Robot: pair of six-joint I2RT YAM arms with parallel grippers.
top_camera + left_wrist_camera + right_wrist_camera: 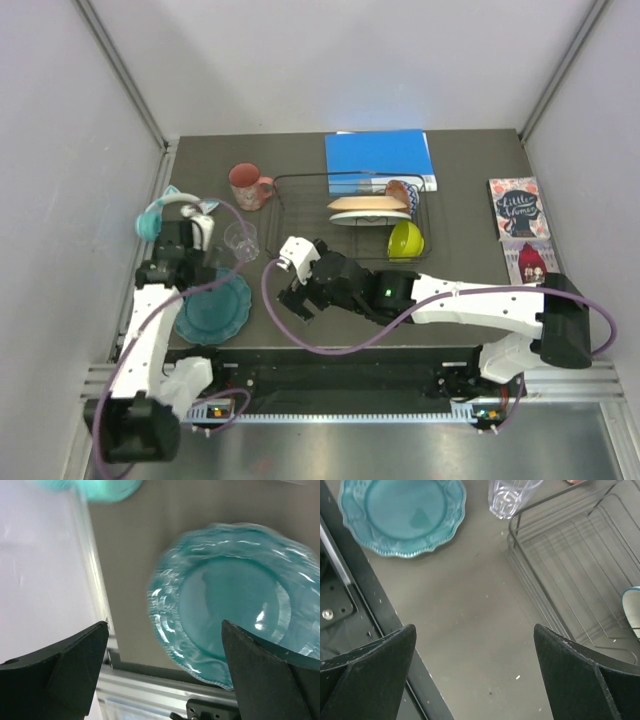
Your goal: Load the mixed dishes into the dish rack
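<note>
**Four dishes racked, three left on the table, both pincers wide and empty**

At the far left the teal cat-ear headphones point(160, 212) lie against the table edge; they are not dishware and are best left alone. Just beside them the left gripper point(164, 625) hangs with its jaws spread wide and nothing between them, above the left rim of the teal scalloped plate point(213, 308). That looks like a line-up for taking the flat plate by its edge, since a plate lying flat offers no other hold.

The clear ribbed plastic cup point(241, 240) stands upright just beyond the plate, and the pink handled mug point(247, 185) stands near the rack's left corner. Both are outside the rack.

The right gripper point(474, 627), also fully spread and empty, hovers over bare tabletop between the plate and the rectangular black wire dish rack point(280, 215).

Inside the rack, the peach bird-pattern plate point(365, 204) and the white plate with red watermelon slices point(370, 218) sit together among the tines, with the yellow-green bowl point(405, 240) in the right near corner and a blue-patterned dish at the back right. The flat blue book point(380, 158) lies behind the rack.
</note>
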